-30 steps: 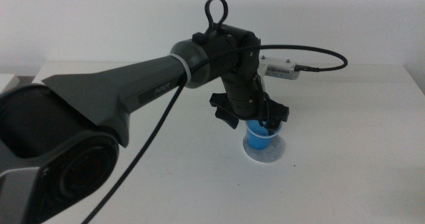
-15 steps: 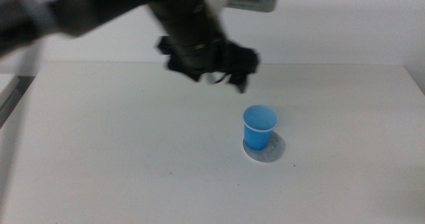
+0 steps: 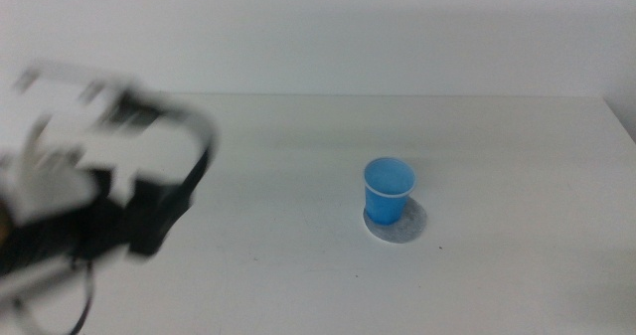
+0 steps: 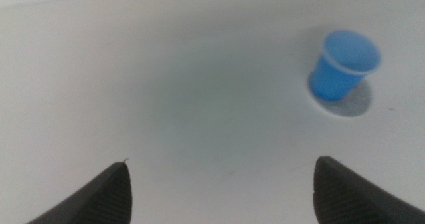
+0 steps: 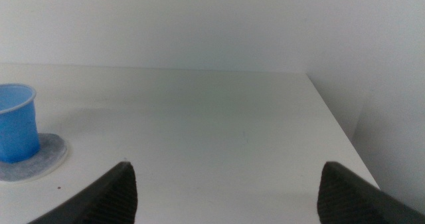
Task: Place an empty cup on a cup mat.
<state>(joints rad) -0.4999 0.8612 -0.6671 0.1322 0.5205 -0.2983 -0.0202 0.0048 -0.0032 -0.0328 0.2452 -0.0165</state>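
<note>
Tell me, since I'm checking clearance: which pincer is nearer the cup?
Cannot tell. Left pincer, open, sits off to the left of the cup. Right pincer, open, shows only in its wrist view, cup at the edge.

So the left gripper (image 4: 222, 184) has its two dark jaws poking up from the bottom corners, spread wide apart with nothing between them but bare white table (image 4: 166, 98). Upper right of the frame there's the blue cup (image 4: 342, 66), upright and empty, sitting on the grey cup mat (image 4: 358, 104). The mat peeks out mostly on the cup's lower right side.
</note>
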